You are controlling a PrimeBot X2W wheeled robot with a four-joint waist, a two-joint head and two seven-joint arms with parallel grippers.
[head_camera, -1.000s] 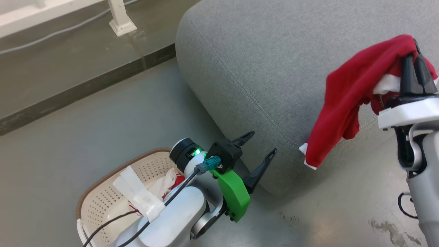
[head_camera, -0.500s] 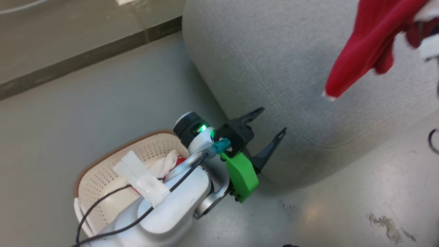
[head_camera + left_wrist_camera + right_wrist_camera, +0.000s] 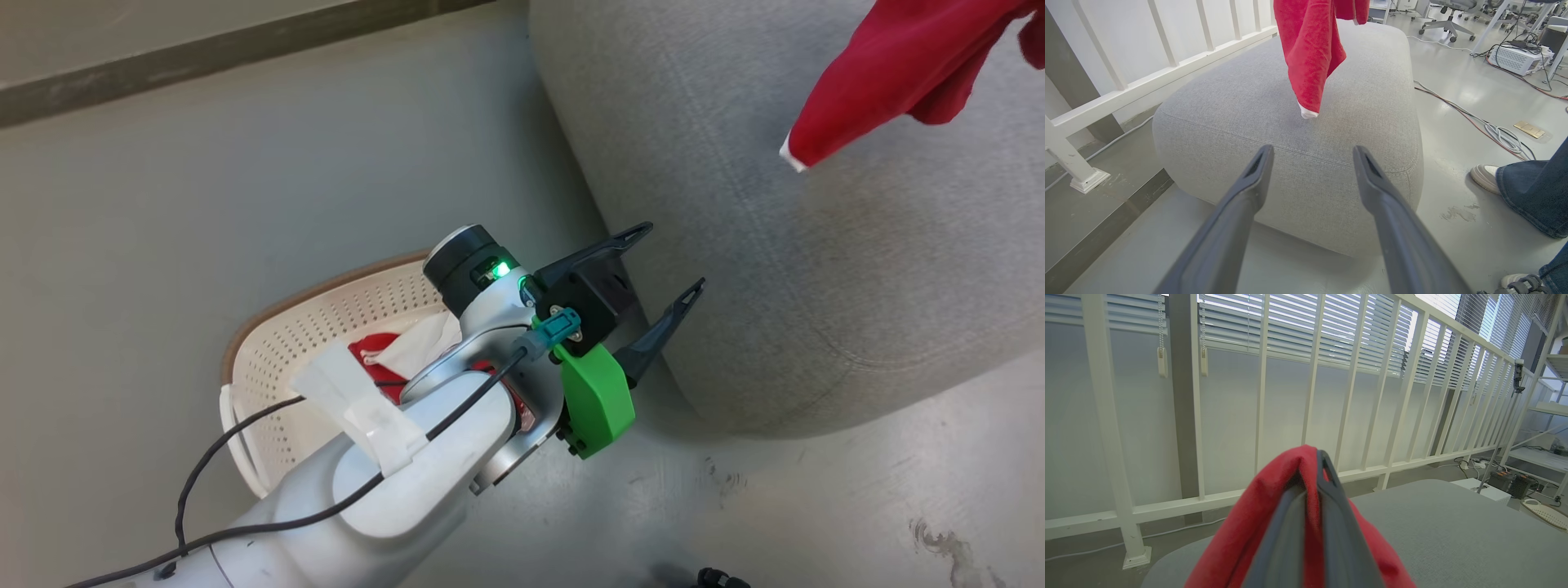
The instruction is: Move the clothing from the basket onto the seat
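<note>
Holds one red garment [image 3: 890, 73] of the clothing in the right fingers [image 3: 1333, 506], closed tight on a fold of cloth, at lower centre of the right wrist view. Has it high at the upper right of the head view, above the seat [image 3: 816, 269] and seemingly apart from it, probably to let the long hanging end with the white cuff clear the grey edge before lowering. Hangs straight down at top centre of the left wrist view, over the cushion top. Leaves the left fingers [image 3: 1253, 175] wide open and empty, aimed at the side of the seat, just beside the basket [image 3: 282, 351] at lower left of the head view; likely placed there for the next pick. Shows a second red and white garment [image 3: 377, 349] in the basket, partly hidden by the left arm. Judged about half done: release on the seat, then one more trip.
</note>
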